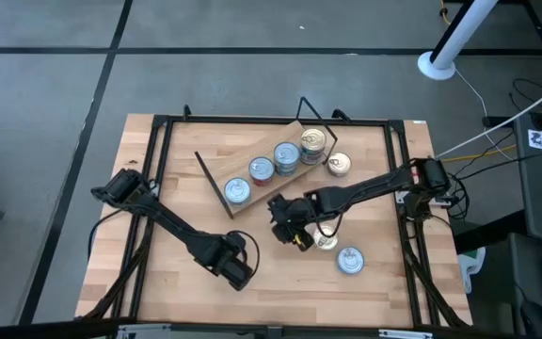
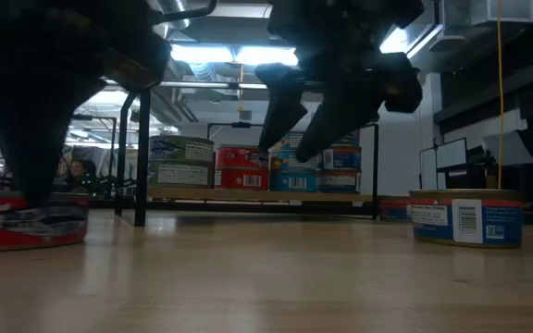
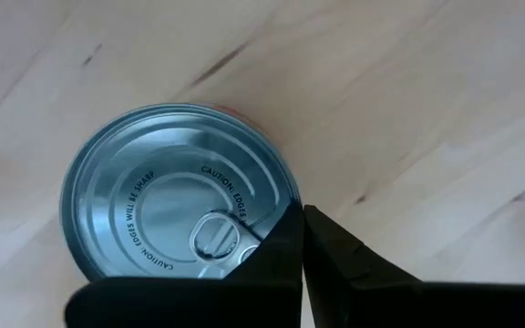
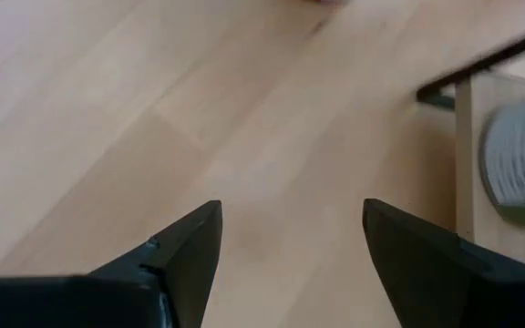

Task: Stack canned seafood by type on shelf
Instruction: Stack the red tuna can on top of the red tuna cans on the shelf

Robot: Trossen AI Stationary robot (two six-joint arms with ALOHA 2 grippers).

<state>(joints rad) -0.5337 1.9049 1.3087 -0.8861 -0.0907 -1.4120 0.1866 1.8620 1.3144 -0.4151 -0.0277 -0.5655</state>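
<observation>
The shelf (image 1: 216, 185) is a light wood plank lying at an angle in the table's middle. On it stand a silvery-blue tin (image 1: 237, 190), a red-labelled tin (image 1: 262, 169), a blue tin (image 1: 286, 156) and a stack of gold-lidded tins (image 1: 313, 143). My left gripper (image 1: 238, 267) is shut, its tips (image 3: 301, 213) poised over the silver lid of a red-labelled tin (image 3: 176, 205) on the table, gripping nothing. My right gripper (image 1: 290, 230) hangs open over bare wood (image 4: 290, 237), just in front of the shelf. A gold-lidded tin (image 1: 326, 242) lies beside it.
A silvery-blue tin (image 1: 349, 260) with a blue label (image 2: 465, 218) sits loose at the front right. Another gold-lidded tin (image 1: 339, 165) rests on the table by the shelf's right end. A black frame (image 1: 158, 122) borders the tabletop.
</observation>
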